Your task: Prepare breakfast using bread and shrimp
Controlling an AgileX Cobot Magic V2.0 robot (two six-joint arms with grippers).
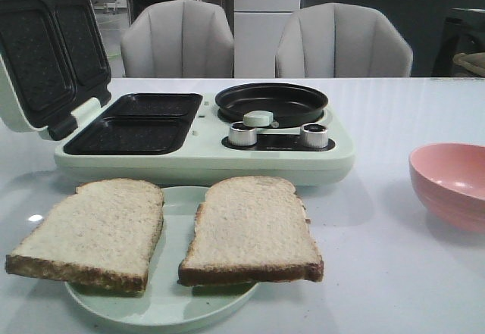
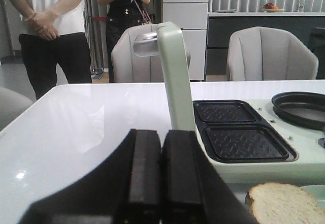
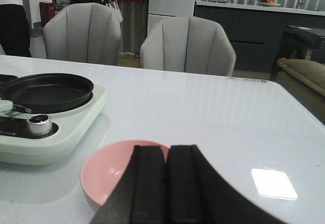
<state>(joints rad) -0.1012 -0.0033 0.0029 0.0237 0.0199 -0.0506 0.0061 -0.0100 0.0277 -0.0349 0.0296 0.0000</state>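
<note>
Two slices of bread lie side by side on a pale green plate [image 1: 170, 304] at the table's front: the left slice [image 1: 95, 232] and the right slice [image 1: 250, 228]. The corner of one slice [image 2: 284, 203] also shows in the left wrist view. My left gripper [image 2: 162, 137] is shut and empty, hovering left of the breakfast maker. My right gripper [image 3: 167, 153] is shut and empty, just above the near rim of a pink bowl [image 3: 109, 176]. The shrimp is out of view; the visible part of the bowl's inside is bare. Neither gripper appears in the front view.
A pale green breakfast maker [image 1: 204, 152] stands behind the plate, its lid [image 1: 49, 50] raised at the left, two black grill wells [image 1: 140, 122], a round black pan [image 1: 271, 103] and two knobs [image 1: 242, 133]. The pink bowl [image 1: 451, 182] sits at the right. Chairs and two people stand behind the table.
</note>
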